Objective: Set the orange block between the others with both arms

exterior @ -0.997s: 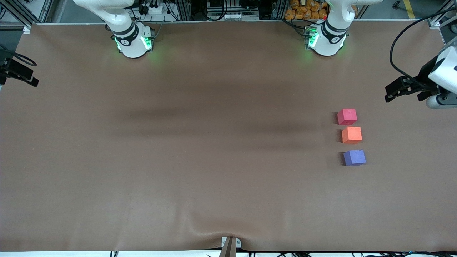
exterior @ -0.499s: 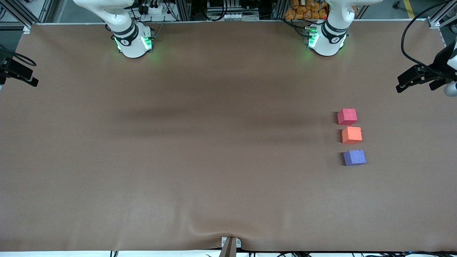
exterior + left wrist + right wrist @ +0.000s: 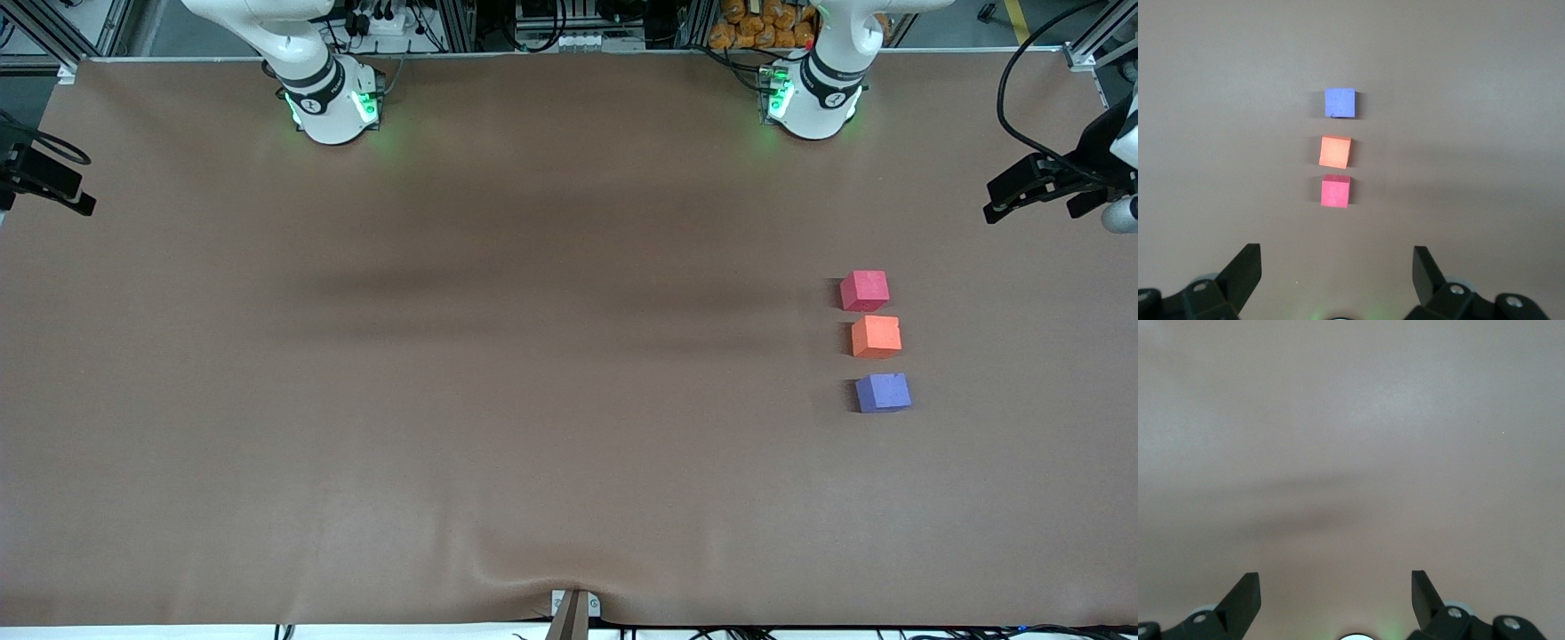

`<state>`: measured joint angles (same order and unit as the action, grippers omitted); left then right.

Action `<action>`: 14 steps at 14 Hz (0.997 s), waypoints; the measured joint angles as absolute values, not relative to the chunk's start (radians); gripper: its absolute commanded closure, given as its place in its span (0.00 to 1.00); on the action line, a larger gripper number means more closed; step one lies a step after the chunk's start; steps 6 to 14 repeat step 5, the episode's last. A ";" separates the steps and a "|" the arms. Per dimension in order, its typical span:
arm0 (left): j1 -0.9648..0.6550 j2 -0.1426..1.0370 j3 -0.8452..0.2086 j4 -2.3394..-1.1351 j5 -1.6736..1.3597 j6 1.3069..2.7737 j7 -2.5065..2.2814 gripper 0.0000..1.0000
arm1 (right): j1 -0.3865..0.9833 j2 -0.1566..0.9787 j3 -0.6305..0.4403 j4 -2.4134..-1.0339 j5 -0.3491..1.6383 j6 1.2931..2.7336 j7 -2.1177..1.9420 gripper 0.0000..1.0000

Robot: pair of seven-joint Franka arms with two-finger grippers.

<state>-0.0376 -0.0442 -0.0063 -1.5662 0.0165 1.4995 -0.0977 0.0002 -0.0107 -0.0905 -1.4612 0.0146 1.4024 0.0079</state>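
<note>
Three foam cubes are laid in a single row on the brown desk (image 3: 533,400), toward the left arm's end of it. The orange block (image 3: 876,336) is found in the middle of that row, with the pinkish-red cube (image 3: 864,291) farther from the front camera and the blue-purple cube (image 3: 882,392) nearer to it. The orange block sits just beside the pinkish-red cube, with a thin strip of desk showing between them; a slightly wider gap is left toward the blue-purple cube. It is turned a little out of square with its neighbours, which is seen most plainly in the left wrist view. Judged from this layout, the placement asked for is already made, since the orange block rests on the desk between the others and is touched by nothing.

The left end effector (image 3: 1022,188) is held in the air over the desk's edge at the left arm's end, well apart from the cubes. Its fingers are spread wide and nothing is gripped between them — in its wrist view the whole row is framed in the open gap. That high, withdrawn pose is probably chosen so that the cubes are left undisturbed and unobstructed.

The right end effector (image 3: 1336,597) is likewise spread wide and empty, with only bare desk under it in its own wrist view. The right arm is kept waiting at its own end of the desk, away from the row, so no contact with the blocks is risked.
</note>
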 measured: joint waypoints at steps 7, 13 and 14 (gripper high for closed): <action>-0.041 -0.045 -0.006 -1.556 0.016 1.472 -0.098 0.00 | 0.000 -0.011 -0.090 -1.461 0.015 1.402 0.008 0.00; -0.041 -0.045 -0.006 -1.556 0.016 1.472 -0.098 0.00 | 0.000 -0.011 -0.090 -1.461 0.015 1.402 0.008 0.00; -0.041 -0.045 -0.006 -1.556 0.016 1.472 -0.098 0.00 | 0.000 -0.011 -0.090 -1.461 0.015 1.402 0.008 0.00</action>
